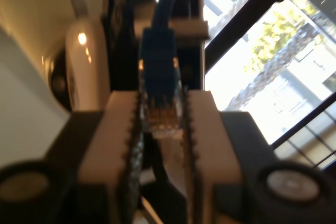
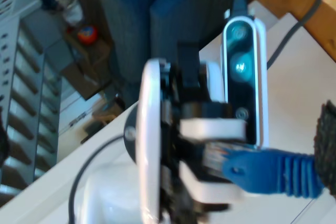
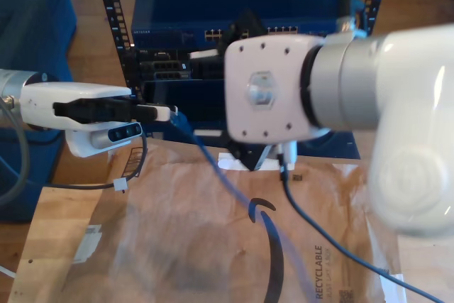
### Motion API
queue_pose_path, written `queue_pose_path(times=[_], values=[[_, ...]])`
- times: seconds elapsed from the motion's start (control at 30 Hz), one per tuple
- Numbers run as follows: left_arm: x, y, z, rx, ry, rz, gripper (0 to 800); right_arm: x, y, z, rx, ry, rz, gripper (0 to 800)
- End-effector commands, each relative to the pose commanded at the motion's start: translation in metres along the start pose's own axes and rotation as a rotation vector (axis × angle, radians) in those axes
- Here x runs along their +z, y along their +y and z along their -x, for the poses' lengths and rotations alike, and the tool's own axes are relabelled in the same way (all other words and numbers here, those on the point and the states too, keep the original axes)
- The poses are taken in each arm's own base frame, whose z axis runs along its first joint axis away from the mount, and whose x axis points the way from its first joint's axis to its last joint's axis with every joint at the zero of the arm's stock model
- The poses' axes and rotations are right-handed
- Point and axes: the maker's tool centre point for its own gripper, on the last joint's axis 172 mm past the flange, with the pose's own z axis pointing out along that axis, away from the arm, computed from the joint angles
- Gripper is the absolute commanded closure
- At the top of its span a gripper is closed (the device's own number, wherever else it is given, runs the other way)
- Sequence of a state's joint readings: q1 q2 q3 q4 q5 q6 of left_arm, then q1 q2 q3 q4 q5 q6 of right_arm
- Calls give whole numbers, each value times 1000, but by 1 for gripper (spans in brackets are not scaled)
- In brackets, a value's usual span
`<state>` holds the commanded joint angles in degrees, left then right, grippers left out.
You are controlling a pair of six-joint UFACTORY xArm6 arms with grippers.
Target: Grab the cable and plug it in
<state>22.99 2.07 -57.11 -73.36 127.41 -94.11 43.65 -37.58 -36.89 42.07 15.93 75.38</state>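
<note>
Seen from the exterior view's left: reaching in level over the brown cardboard [image 3: 163,246] with my first gripper [image 3: 170,113], clenched on the end of the cable [image 3: 220,175]. Confirmed in the first wrist view, with the clear-tipped plug [image 1: 163,116] pinched between the toothed white pads [image 1: 118,129]. Leaving that grip, sloping down across the cardboard towards the exterior view's right. Behind, at centre, a blue network switch [image 3: 284,5] in a rack. Further right, close to the lens, the other arm's white wrist [image 3: 273,90], blocking its jaws. My second gripper [image 1: 160,30] facing the first around the blue boot [image 2: 273,171]; cannot tell whether clamped or loose.
</note>
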Motion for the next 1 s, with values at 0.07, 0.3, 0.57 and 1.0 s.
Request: queue_pose_path(times=[0.07,0.3,0.57,1.0], values=[[-7,2,0,-9,-18,11,793,-2,-4,3,-2,-5,-7,8],[-27,8,1,-33,-61,42,793,-12,-30,15,-27,-15,-45,27],[-50,9,23,-22,-166,53,793,0,0,20,-24,-31,8,23],[-46,-16,35,14,-214,-52,778,17,-2,42,-45,-44,-61,14]])
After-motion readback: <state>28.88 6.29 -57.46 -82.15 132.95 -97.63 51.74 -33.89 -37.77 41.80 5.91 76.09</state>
